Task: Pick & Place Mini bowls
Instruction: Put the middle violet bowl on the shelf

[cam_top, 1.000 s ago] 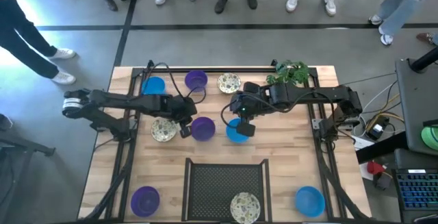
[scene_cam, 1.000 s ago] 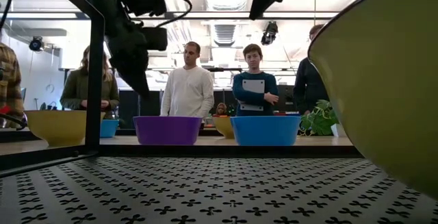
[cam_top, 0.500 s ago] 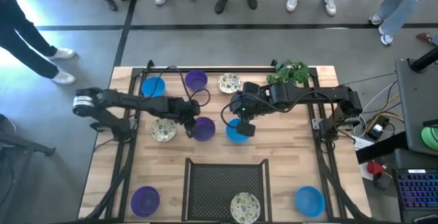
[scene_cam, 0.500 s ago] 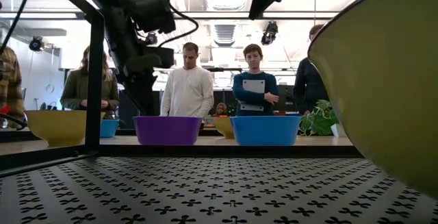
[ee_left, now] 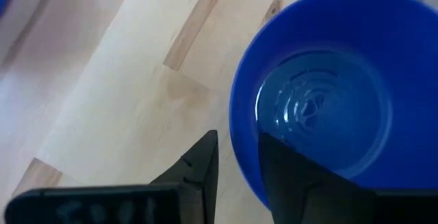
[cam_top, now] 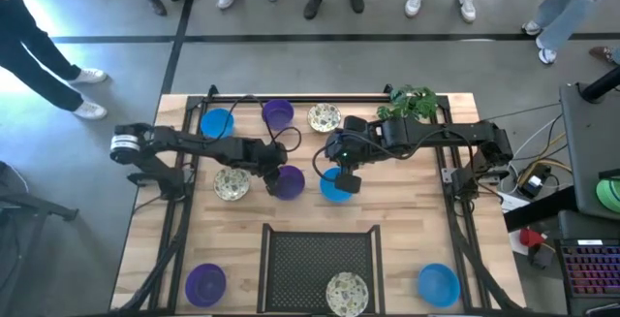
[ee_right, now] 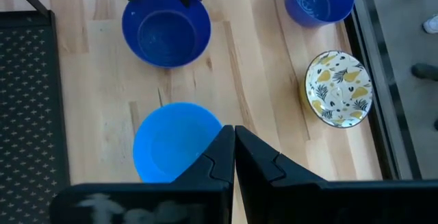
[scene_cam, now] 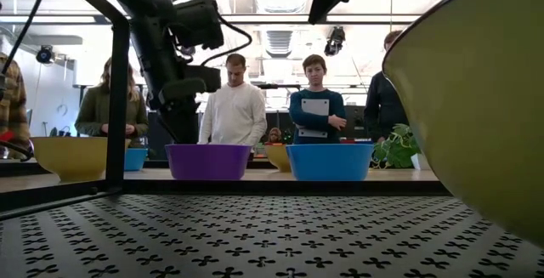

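Observation:
A purple mini bowl (cam_top: 288,182) rests on its base on the wooden table's middle. My left gripper (cam_top: 271,174) is open at the bowl's left rim (ee_left: 239,162). One finger (ee_left: 204,166) stands outside the rim and the other (ee_left: 287,176) over the inside. A bright blue mini bowl (cam_top: 335,187) sits just to the right of the purple one. My right gripper (ee_right: 233,129) hovers shut well above that blue bowl, holding nothing. In the low view the left gripper (scene_cam: 183,125) reaches down behind the purple bowl (scene_cam: 208,161).
A black mesh tray (cam_top: 291,259) at the near edge holds a speckled cream bowl (cam_top: 346,293). Other bowls stand around: speckled (cam_top: 232,183), blue (cam_top: 217,121), purple (cam_top: 278,113), speckled (cam_top: 325,117), purple (cam_top: 205,282), blue (cam_top: 438,284). A plant (cam_top: 412,102) stands at the far right, and people stand beyond the far edge.
My left gripper has come down and gone toward the table's right, from beside the speckled bowl to the purple bowl's left rim. The bowls and my right gripper have kept still.

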